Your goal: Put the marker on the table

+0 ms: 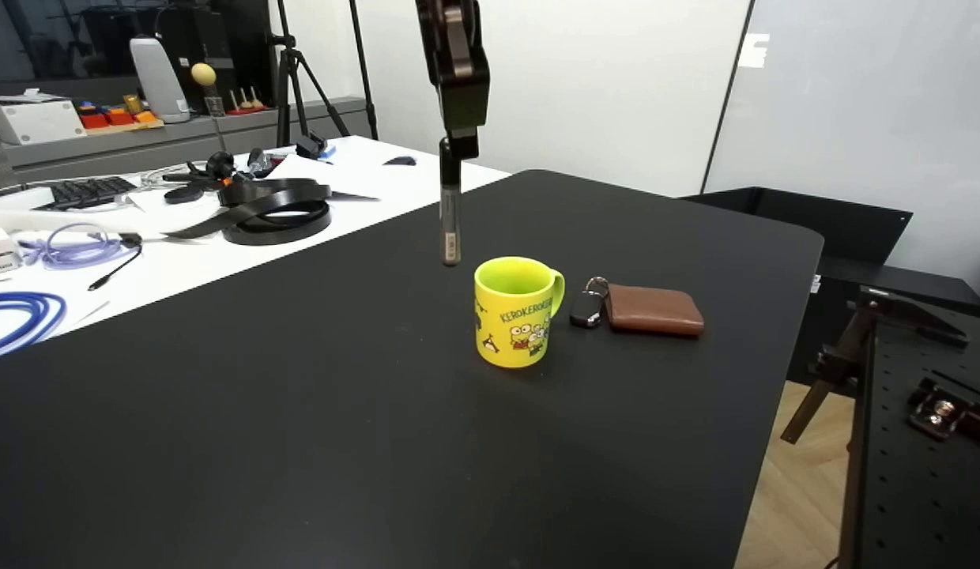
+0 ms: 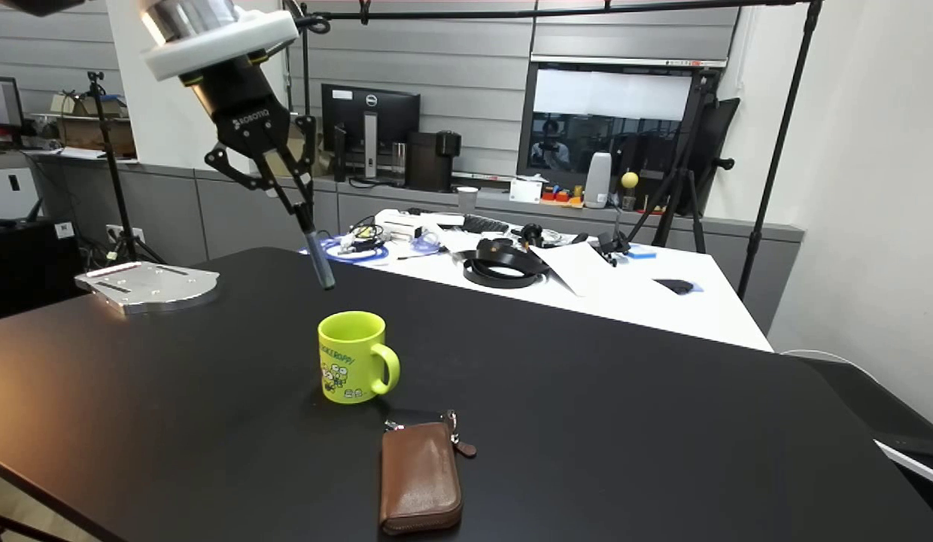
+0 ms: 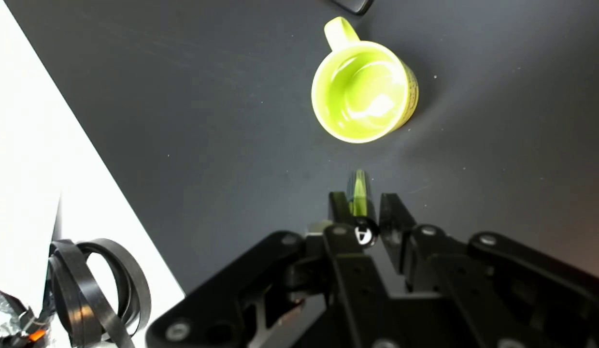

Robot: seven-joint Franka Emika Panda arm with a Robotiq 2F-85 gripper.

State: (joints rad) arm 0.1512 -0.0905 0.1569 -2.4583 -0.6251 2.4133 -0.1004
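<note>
The marker hangs above the table, slanting downward in an exterior view. My pincer is drawn in to the marker's width, gripping its upper end. Near its lower end the mug stands upright; on the mug's far side from me lie the fob and, just beside that, the wallet.

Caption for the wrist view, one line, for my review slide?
Gripper holding the marker above the black table, an upright yellow mug beyond the marker's end.
</note>
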